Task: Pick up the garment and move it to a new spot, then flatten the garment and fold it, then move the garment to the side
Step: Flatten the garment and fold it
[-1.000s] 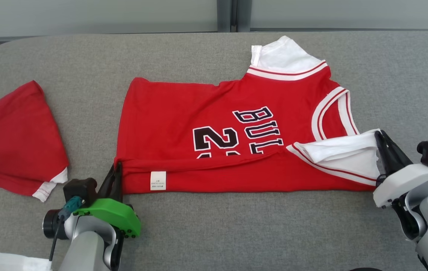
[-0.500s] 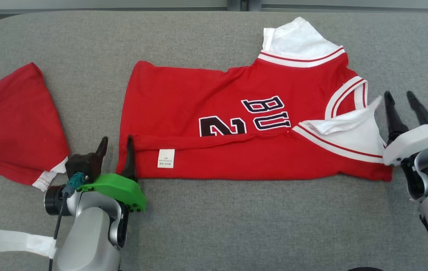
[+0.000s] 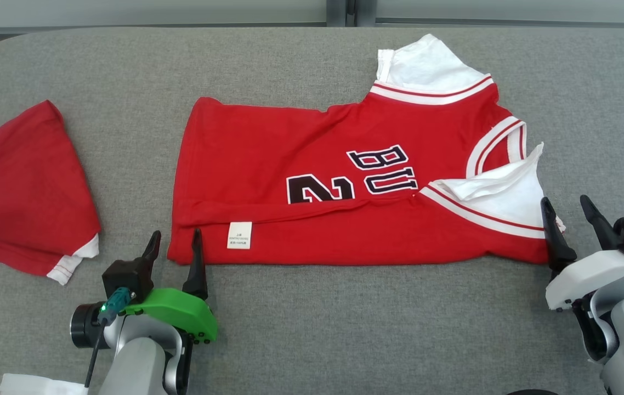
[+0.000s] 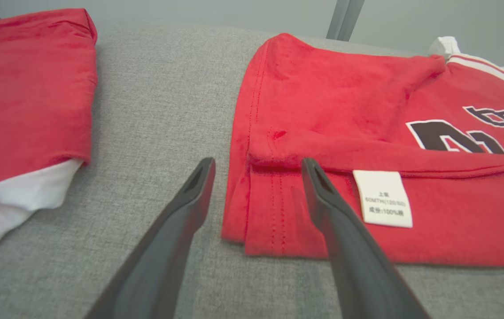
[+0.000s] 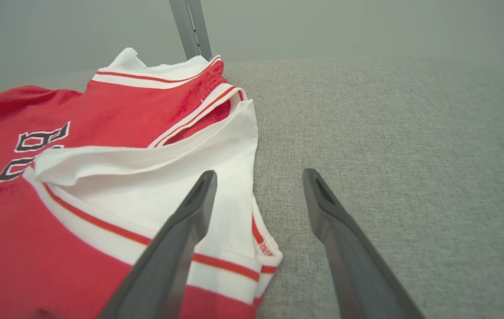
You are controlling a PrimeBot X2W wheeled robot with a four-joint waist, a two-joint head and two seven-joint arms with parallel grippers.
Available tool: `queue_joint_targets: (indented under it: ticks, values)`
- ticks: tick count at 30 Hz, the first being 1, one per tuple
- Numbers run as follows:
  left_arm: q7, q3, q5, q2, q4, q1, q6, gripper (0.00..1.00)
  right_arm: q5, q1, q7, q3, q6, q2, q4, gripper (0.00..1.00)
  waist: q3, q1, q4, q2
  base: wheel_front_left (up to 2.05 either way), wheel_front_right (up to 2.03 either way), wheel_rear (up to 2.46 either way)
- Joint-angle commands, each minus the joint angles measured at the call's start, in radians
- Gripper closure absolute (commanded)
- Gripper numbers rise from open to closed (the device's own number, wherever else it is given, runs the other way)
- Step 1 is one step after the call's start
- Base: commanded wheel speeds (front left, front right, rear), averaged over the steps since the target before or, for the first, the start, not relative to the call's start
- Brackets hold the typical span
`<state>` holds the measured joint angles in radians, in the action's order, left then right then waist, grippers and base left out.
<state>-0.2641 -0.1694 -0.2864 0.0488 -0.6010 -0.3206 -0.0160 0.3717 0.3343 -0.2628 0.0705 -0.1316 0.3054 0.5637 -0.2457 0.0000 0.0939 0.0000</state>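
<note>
The garment (image 3: 312,148), a red jersey with black lettering and white sleeves, lies flat in the middle of the grey table (image 3: 356,329), its near long edge folded over with a white label on it. My left gripper (image 3: 175,237) stands open at its near left corner, one finger over the hem and nothing held. In the left wrist view the left gripper (image 4: 257,161) straddles that corner of the garment (image 4: 345,102). My right gripper (image 3: 565,202) is open beside the white sleeve at the near right end. In the right wrist view the right gripper (image 5: 259,173) has one finger above the garment (image 5: 101,110).
A second red garment with white trim (image 3: 21,186) lies folded at the table's left edge, seen up close as the second garment (image 4: 26,88). A white cloth scrap (image 3: 38,384) sits by my left forearm. Bare grey surface runs along the near side and far right.
Both grippers have opened and let go of the garment's near edge. The garment lies still with its near edge folded; the head camera has shifted.
</note>
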Motion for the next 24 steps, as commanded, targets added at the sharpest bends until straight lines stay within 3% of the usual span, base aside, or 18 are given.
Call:
queue_joint_targets:
  ticks: [1,13,24]
  values:
    - [0.0,0.001,0.011,0.004,0.005,0.012,0.001,0.0,-0.001,-0.014,-0.003,0.006,0.002,0.006,-0.009,0.0,0.005,0.0,-0.006,0.0,0.0,0.0,0.0]
    - [0.0,0.0,0.002,0.004,0.032,0.055,0.004,0.0,-0.007,-0.076,-0.003,0.045,0.002,-0.019,-0.05,0.0,0.017,0.0,-0.006,0.0,0.0,0.0,0.0]
    - [0.0,-0.017,0.001,0.004,0.038,0.048,-0.001,0.0,0.0,-0.026,-0.003,0.128,0.002,-0.052,-0.066,0.0,0.011,0.0,0.019,0.0,0.0,0.0,0.0]
